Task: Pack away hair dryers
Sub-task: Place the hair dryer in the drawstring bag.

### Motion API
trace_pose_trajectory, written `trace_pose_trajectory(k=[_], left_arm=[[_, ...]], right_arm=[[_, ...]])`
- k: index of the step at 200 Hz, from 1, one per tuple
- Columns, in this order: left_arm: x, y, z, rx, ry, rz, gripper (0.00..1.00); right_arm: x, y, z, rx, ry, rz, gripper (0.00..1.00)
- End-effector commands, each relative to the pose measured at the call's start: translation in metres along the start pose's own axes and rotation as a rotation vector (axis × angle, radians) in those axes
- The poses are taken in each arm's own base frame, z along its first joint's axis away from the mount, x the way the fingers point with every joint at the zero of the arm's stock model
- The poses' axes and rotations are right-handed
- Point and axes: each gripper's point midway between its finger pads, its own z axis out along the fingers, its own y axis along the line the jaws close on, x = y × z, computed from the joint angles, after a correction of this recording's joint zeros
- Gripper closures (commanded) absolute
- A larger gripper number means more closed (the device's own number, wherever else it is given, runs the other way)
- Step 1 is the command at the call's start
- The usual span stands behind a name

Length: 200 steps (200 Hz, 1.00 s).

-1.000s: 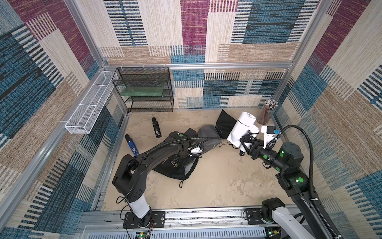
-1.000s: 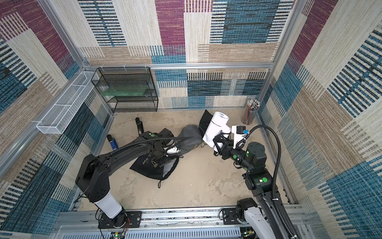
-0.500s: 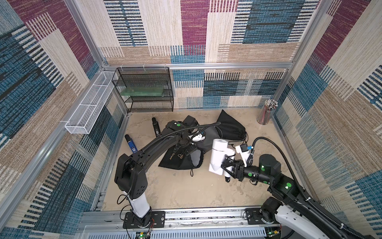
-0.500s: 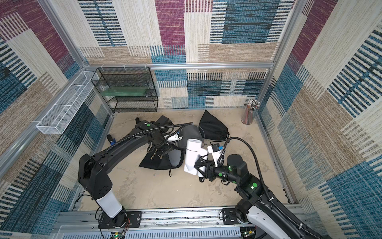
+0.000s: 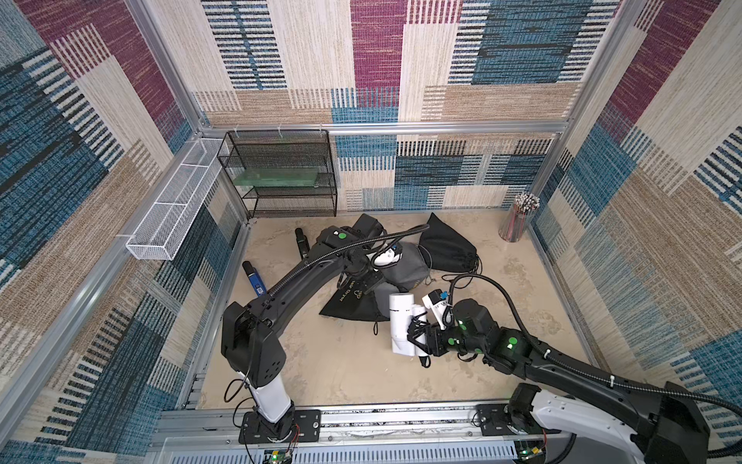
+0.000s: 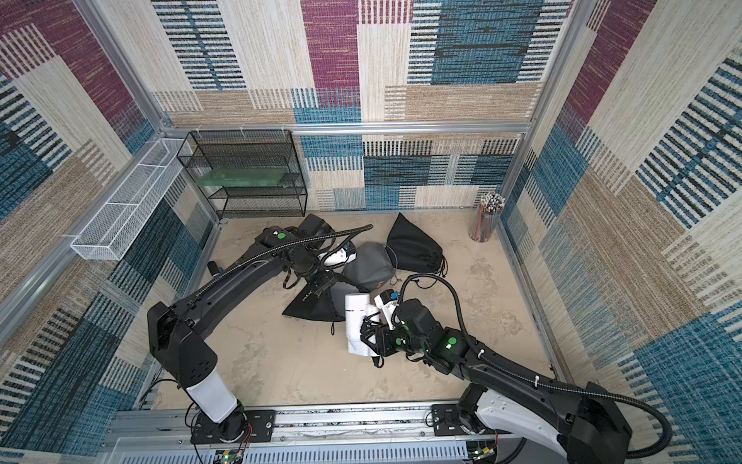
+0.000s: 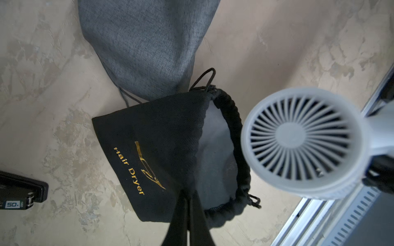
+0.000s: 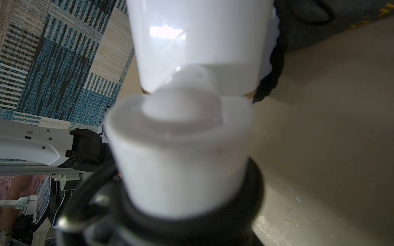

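Note:
A white hair dryer (image 5: 401,325) (image 6: 356,325) hangs above the floor near the front middle, with my right gripper (image 5: 417,335) (image 6: 371,333) shut on its handle. The right wrist view is filled by the dryer's handle and barrel (image 8: 191,42). In the left wrist view the dryer's round grille (image 7: 298,138) shows beside the gaping mouth of a black pouch (image 7: 149,138) printed "Hair Dryer", apart from it. My left gripper (image 7: 188,196) (image 5: 363,286) is shut on that pouch's rim (image 5: 349,305) (image 6: 309,305) and holds the mouth up.
A stuffed grey pouch (image 5: 401,267) and a stuffed black pouch (image 5: 445,249) lie behind. Slim black (image 5: 301,247) and blue (image 5: 253,277) gadgets lie at the left. A black wire shelf (image 5: 281,176), a white wire basket (image 5: 172,205) and a pencil cup (image 5: 518,217) line the walls.
My right arm has carried the white hair dryer from the back right to the front middle, beside the black pouch's mouth. My left gripper has shifted back with the pouch's rim.

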Motion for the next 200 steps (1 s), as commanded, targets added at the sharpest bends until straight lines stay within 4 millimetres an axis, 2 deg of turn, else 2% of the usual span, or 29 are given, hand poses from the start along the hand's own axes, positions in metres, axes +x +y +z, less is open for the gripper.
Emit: trace_pose_trajectory(k=[1, 42, 73, 105, 145, 180, 200], left_arm=[[-0.005, -0.006, -0.003, 0.04, -0.019, -0.014, 1.0], [-0.005, -0.009, -0.005, 0.051, -0.03, -0.013, 1.0], [-0.008, -0.013, -0.011, 0.069, -0.051, -0.021, 1.0], [-0.008, -0.023, -0.016, 0.116, -0.072, -0.033, 1.0], [-0.005, -0.037, -0.023, 0.176, -0.1, -0.024, 1.0], [-0.007, -0.05, -0.034, 0.232, -0.142, -0.013, 1.0], [-0.005, -0.057, -0.035, 0.262, -0.155, -0.001, 1.0]], right_arm=[[-0.021, 0.021, 0.006, -0.064, -0.046, -0.042, 1.0], [-0.018, 0.025, 0.026, -0.065, 0.043, -0.057, 1.0], [-0.013, 0.02, 0.045, -0.041, 0.113, -0.044, 1.0], [-0.02, 0.022, 0.056, -0.034, 0.133, -0.044, 1.0], [-0.028, 0.029, 0.066, -0.064, 0.133, -0.022, 1.0], [-0.032, 0.026, 0.072, -0.077, 0.136, 0.023, 1.0], [-0.039, 0.038, 0.071, -0.131, 0.124, 0.031, 1.0]])
